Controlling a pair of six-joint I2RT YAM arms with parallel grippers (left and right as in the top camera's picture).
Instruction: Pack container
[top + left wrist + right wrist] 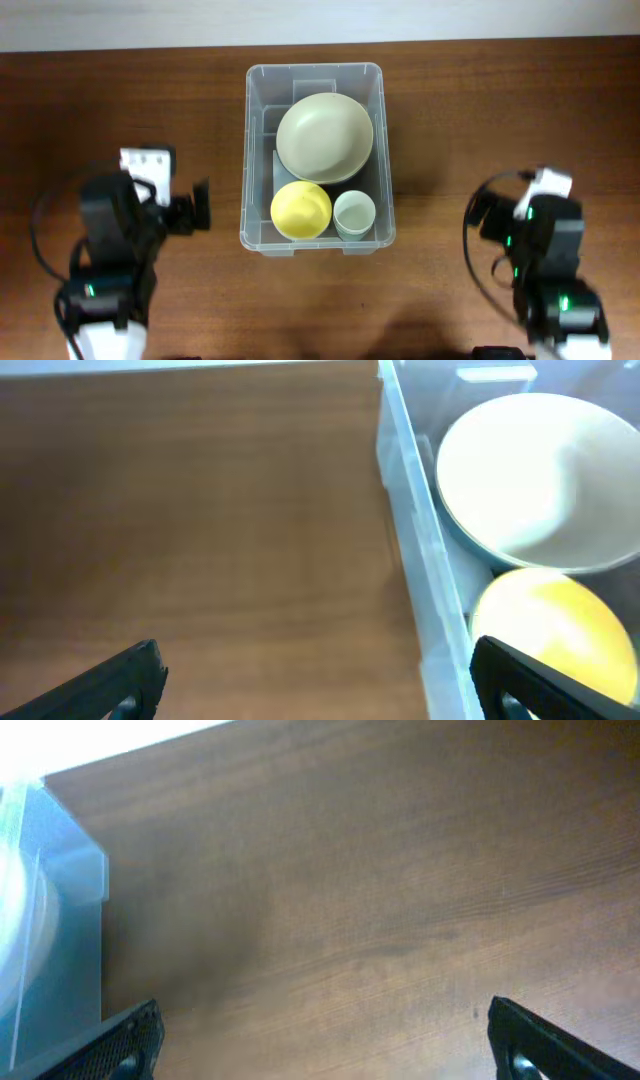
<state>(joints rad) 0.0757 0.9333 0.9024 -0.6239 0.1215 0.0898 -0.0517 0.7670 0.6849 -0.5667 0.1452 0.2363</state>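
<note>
The clear plastic container (258, 150) stands at the table's middle. In it lie a large pale green bowl (325, 137), a yellow bowl (300, 210) and a small pale cup (354, 215). My left gripper (203, 206) is open and empty, left of the container. In the left wrist view its fingers (318, 678) straddle the container wall (410, 530), with the green bowl (530, 480) and yellow bowl (555, 625) beyond. My right gripper (478, 214) is open and empty, right of the container; its view (325, 1040) shows bare wood and the container's corner (60, 910).
The brown wooden table (120, 100) runs to a pale wall strip along the far edge. Black cables loop beside each gripper.
</note>
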